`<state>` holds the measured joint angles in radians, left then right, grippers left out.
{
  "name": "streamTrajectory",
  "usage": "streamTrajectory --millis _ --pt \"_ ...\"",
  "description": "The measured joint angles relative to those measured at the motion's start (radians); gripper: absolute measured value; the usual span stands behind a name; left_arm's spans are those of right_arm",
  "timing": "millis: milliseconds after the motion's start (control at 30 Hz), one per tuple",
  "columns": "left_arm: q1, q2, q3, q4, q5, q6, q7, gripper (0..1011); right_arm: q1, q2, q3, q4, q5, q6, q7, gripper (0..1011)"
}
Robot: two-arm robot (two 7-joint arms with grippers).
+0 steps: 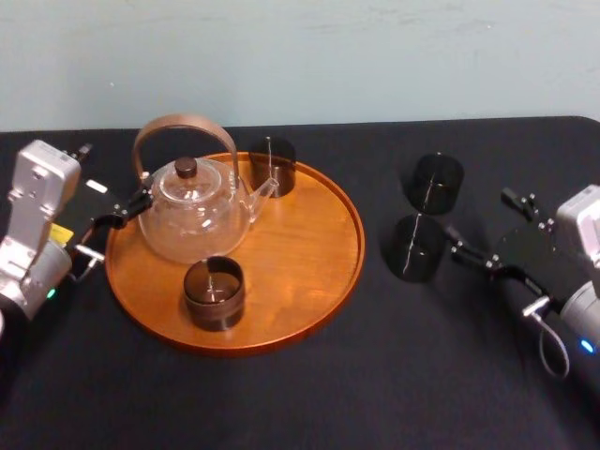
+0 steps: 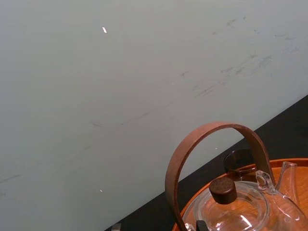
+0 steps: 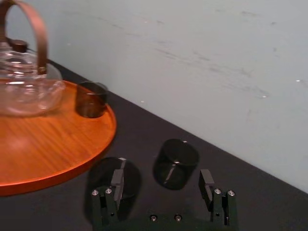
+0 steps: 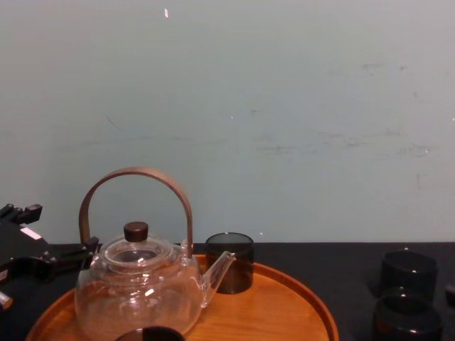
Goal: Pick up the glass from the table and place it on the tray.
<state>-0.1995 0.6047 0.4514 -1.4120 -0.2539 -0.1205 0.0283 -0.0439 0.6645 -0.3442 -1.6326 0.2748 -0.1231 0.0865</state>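
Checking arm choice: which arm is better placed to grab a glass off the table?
Right: the open right pincer sits by the nearer table glass; the left pincer sits beyond the tray.

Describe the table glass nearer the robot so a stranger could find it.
On the black table, look right of the round wooden tray, away from the left gripper, where two dark glasses stand. It is the one nearer the robot, beside the open right gripper; its twin stands farther back toward the wall.
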Motion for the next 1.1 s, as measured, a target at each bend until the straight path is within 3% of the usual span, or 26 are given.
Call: streamTrajectory --millis 467,1100 --pt "0.000 0.000 0.000 0.000 0.000 0.000 0.000 1010 -0.054 -0.026 -0.012 -0.038 -0.027 -0.012 0.043 1002" --pt "0.000 0.000 0.000 0.000 0.000 0.000 0.000 1010 -0.034 -0.094 -0.003 0.034 -0.041 0.011 0.100 1002"
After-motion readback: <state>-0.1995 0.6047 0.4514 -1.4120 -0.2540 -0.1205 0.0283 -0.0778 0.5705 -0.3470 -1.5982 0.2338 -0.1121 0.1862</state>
